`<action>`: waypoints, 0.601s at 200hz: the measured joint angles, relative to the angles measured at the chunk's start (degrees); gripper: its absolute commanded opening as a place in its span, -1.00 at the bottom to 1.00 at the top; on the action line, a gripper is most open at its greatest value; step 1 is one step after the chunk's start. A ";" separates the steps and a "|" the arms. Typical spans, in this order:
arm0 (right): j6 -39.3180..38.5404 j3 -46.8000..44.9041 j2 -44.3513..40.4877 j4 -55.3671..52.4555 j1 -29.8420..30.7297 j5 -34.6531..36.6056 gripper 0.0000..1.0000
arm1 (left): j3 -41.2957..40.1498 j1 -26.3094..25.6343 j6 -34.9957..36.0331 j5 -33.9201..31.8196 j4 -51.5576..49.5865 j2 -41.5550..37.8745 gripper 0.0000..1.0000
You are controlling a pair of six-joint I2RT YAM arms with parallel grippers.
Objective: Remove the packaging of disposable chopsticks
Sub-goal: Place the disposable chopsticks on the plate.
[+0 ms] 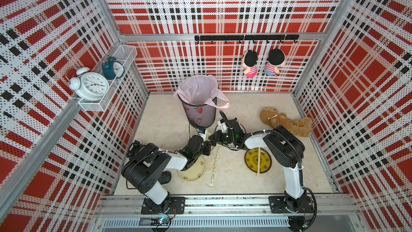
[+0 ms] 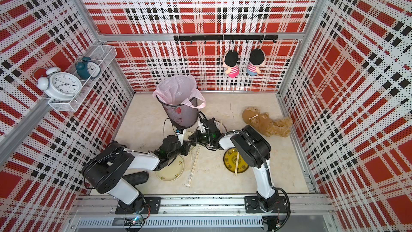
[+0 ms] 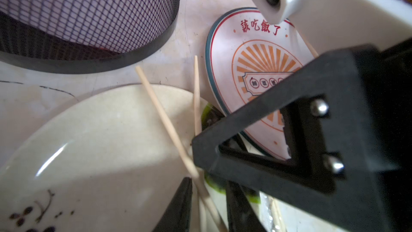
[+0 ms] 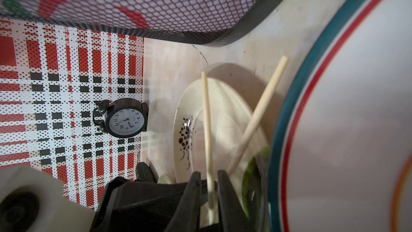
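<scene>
Two bare chopsticks splay out over a cream plate (image 3: 89,141) beside a teal-rimmed plate (image 3: 223,47). Both sticks converge between the fingers of my left gripper (image 3: 209,181), which stands partly open around them. Whether a sleeve surrounds their near ends is hidden. One chopstick (image 4: 206,119) runs between the fingers of my right gripper (image 4: 208,175), which stand narrowly open with a slim gap on each side. The other chopstick (image 4: 258,112) leans past it. The two grippers cross each other in front of the bin (image 1: 198,112). One packaging sleeve (image 1: 214,166) with sticks inside lies on the table.
A yellow plate (image 1: 258,160) carries a bare pair of sticks, and another cream plate (image 1: 191,172) sits under the left arm. The mesh bin (image 3: 89,7) with its pink liner stands close behind the grippers. A brown plush (image 1: 285,123) lies at the back right, and a black clock (image 4: 124,119) stands near the left wall.
</scene>
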 measured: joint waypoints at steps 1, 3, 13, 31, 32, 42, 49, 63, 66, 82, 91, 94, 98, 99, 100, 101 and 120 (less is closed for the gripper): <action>0.00 0.00 0.00 0.00 0.00 0.00 -0.63 | 0.00 0.00 0.00 0.00 0.00 0.00 -0.38; 0.00 0.00 0.00 0.00 0.00 0.02 -0.63 | 0.00 0.00 0.00 0.00 0.02 0.02 -0.38; -0.04 -0.04 0.00 0.00 0.00 0.13 -0.63 | 0.00 0.00 0.00 -0.04 0.02 0.13 -0.38; -0.28 -0.22 0.00 -0.02 0.00 0.37 -0.63 | 0.04 0.00 -0.07 -0.13 0.00 0.46 -0.39; -0.31 -0.22 0.00 -0.02 0.00 0.37 -0.63 | 0.07 0.00 -0.07 -0.13 -0.02 0.48 -0.39; -0.48 -0.37 -0.09 -0.13 -0.02 0.59 -0.63 | 0.22 0.00 -0.15 -0.31 -0.04 0.63 -0.40; -0.66 -0.52 -0.15 -0.22 0.00 0.81 -0.63 | 0.37 0.00 -0.20 -0.44 -0.04 0.63 -0.41; -0.94 -0.90 -0.48 -0.44 -0.02 1.22 -0.63 | 0.74 -0.02 -0.26 -0.79 -0.02 0.63 -0.43; -0.98 -1.01 -0.57 -0.44 -0.02 1.33 -0.63 | 0.79 -0.02 -0.26 -0.90 -0.02 0.63 -0.43; -1.27 -1.68 -1.38 -0.55 -0.02 1.79 -0.62 | 0.85 -0.11 -0.37 -1.36 -0.04 0.63 -0.43; -1.38 -1.95 -1.84 -0.59 -0.04 2.01 -0.62 | 0.85 -0.17 -0.39 -1.66 -0.07 0.63 -0.43; -1.49 -2.05 -2.01 -0.66 -0.04 2.12 -0.62 | 0.85 -0.17 -0.39 -1.77 -0.07 0.63 -0.43; -1.55 -2.12 -2.21 -0.72 -0.04 2.19 -0.62 | 0.85 -0.22 -0.39 -1.90 -0.09 0.63 -0.43; -1.60 -2.16 -2.27 -0.74 -0.04 2.23 -0.62 | 0.85 -0.22 -0.39 -1.95 -0.07 0.63 -0.43; -1.60 -2.16 -2.32 -0.74 -0.04 2.23 -0.62 | 0.85 -0.22 -0.39 -1.97 -0.09 0.63 -0.43; -1.62 -2.19 -2.36 -0.72 -0.04 2.25 -0.62 | 0.85 -0.24 -0.39 -1.99 -0.09 0.63 -0.43; -2.23 -2.95 -3.39 -0.90 -0.07 2.82 -0.61 | 0.87 -0.28 -0.42 -2.51 -0.33 0.63 -0.42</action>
